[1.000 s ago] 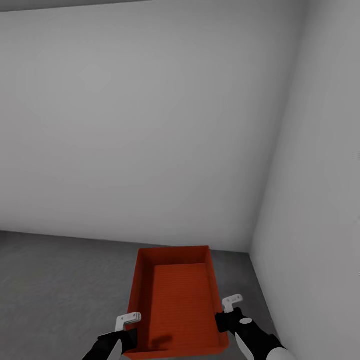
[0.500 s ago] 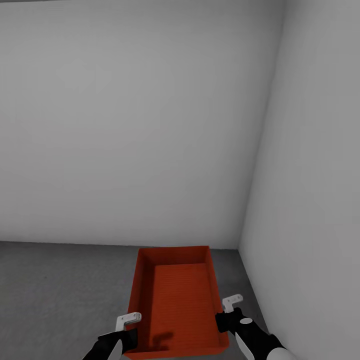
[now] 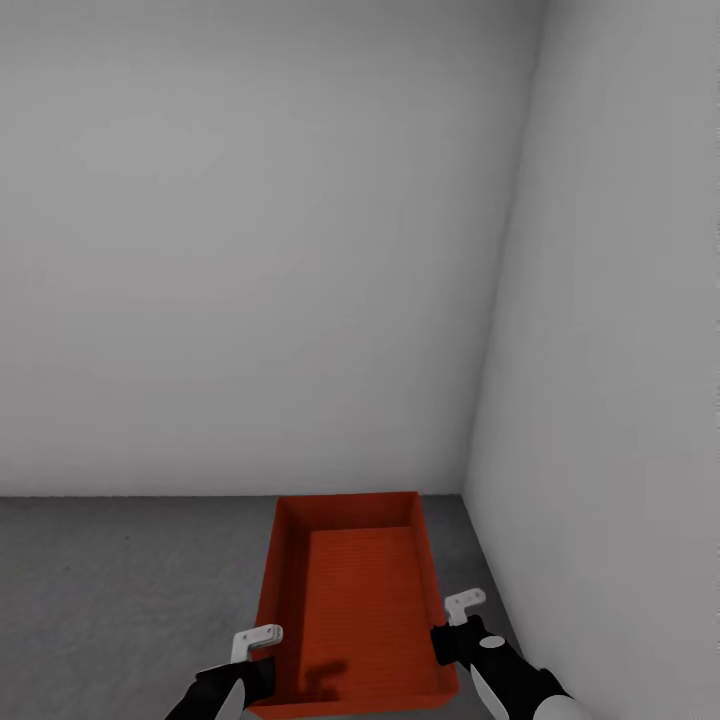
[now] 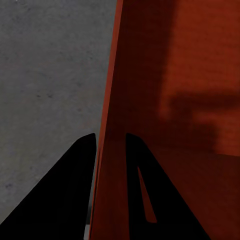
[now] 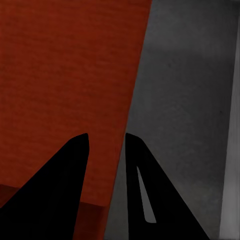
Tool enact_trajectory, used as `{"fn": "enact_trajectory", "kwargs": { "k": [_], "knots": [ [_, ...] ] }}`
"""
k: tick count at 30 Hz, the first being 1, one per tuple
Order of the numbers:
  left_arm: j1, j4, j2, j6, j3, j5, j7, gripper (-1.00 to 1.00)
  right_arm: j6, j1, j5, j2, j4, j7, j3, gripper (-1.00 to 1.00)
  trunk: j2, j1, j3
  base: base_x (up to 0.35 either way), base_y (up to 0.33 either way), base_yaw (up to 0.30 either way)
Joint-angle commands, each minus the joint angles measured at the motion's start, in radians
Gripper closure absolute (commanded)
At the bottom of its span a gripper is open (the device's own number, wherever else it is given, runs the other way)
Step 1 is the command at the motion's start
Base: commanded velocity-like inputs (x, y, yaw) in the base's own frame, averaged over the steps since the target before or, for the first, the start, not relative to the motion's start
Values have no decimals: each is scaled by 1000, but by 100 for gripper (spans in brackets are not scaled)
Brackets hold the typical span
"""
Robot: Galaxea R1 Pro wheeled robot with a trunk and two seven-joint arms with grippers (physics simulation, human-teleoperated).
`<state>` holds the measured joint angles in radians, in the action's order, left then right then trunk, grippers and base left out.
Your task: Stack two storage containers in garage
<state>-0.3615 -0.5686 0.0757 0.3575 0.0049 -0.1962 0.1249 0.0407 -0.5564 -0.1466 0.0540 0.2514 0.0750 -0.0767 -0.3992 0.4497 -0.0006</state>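
Observation:
One red-orange open-top storage container (image 3: 360,600) sits low in the head view, lengthwise in front of me and empty. My left gripper (image 3: 266,660) is shut on its left long wall, my right gripper (image 3: 445,640) on its right long wall. In the left wrist view the black fingers (image 4: 80,165) straddle the thin wall of the container (image 4: 175,75), and my left gripper (image 4: 110,137) pinches it. In the right wrist view my right gripper (image 5: 105,137) clamps the container's (image 5: 65,65) edge the same way. Dark grey speckled concrete floor (image 3: 120,590) lies beneath.
This is a bare corner of the garage. A plain white-grey wall (image 3: 250,250) stands ahead and another wall (image 3: 620,350) close on the right; they meet at a corner (image 3: 480,440) just beyond the container. Open concrete (image 4: 50,75) stretches to the left.
The whole picture has shifted: the wall corner now sits further left and the right wall takes more of the view, so the camera has turned. Container and grippers keep their places in the view.

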Motion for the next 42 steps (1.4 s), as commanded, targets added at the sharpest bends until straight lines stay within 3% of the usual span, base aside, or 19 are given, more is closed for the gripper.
{"fn": "enact_trajectory", "kwargs": {
  "k": [1,24,33,42],
  "knots": [
    [1,1,1,8,0,7,12,100,-5,0,1,39,5,32,-1,100,-1,0,0,0,0,-33],
    [1,1,1,8,0,7,12,100,-5,0,1,39,5,31,-1,100,-1,0,0,0,0,-1],
    [1,1,1,8,0,7,12,100,-5,0,0,40,5,32,-1,100,-1,0,0,0,0,210],
    [1,1,1,8,0,7,12,100,-5,0,0,40,5,32,-1,100,-1,0,0,1,0,30]
  ]
}}
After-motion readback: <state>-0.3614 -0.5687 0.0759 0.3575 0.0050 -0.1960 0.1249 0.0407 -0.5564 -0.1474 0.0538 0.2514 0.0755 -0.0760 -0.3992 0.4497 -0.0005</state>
